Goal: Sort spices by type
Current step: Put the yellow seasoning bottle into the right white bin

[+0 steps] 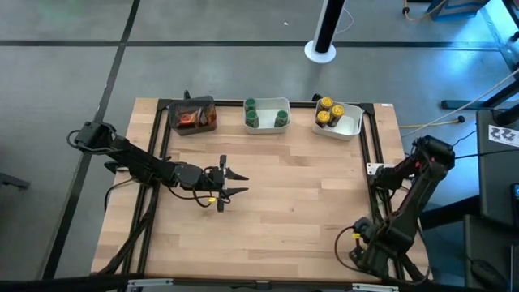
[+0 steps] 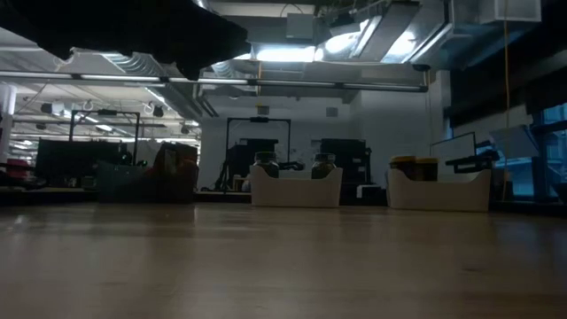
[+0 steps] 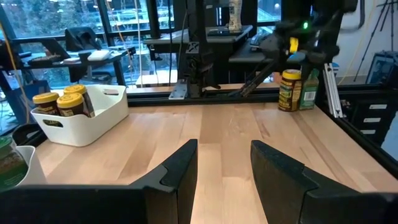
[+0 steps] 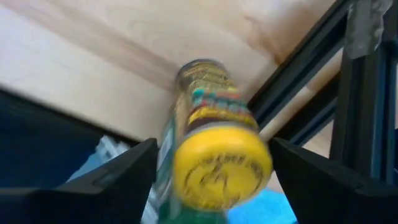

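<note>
From the bench (image 1: 276, 203) down: sorted spices sit in three trays along its far edge, and one yellow-lidded jar (image 4: 214, 158) stands at the right edge, between my right gripper's (image 4: 211, 171) spread jaws. I judge it light, rigid and slick, best pinched mid-body below the lid. Its base and a green jar behind are hard to make out. My left gripper (image 3: 224, 165) hovers mid-bench, jaws spread and empty.
</note>
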